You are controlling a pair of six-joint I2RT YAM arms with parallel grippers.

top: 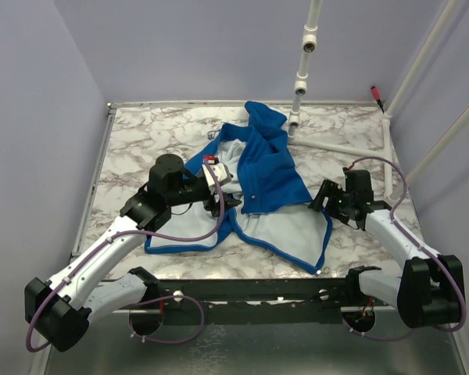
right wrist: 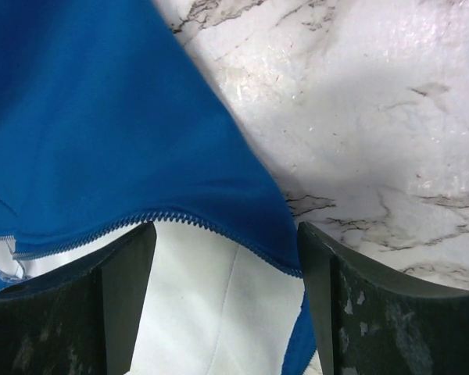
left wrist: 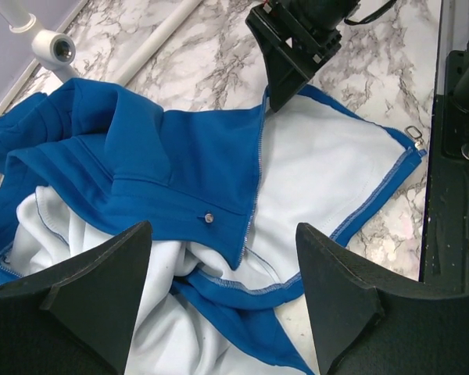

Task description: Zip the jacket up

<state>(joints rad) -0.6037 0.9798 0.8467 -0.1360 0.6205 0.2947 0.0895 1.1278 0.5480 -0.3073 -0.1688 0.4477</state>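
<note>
The royal-blue jacket [top: 270, 168] lies crumpled and spread open on the marble table, its pale lining [top: 285, 226] facing up in front. My left gripper [top: 223, 197] hovers open over the jacket's left folds. In the left wrist view the left gripper [left wrist: 223, 301] has blue hem and white lining below it, nothing gripped. A zipper row [left wrist: 258, 168] runs down the blue flap, and a metal pull [left wrist: 413, 133] lies at the panel's corner. My right gripper [top: 322, 199] stands open at the flap's right edge. In the right wrist view the right gripper [right wrist: 227, 308] straddles zipper teeth [right wrist: 180, 219] and lining.
A white pipe frame [top: 301, 78] stands at the back right, with a bar [top: 340, 147] lying along the table behind the jacket. Bare marble [top: 141, 141] shows at the left and back. The black mounting rail [top: 258, 293] runs along the near edge.
</note>
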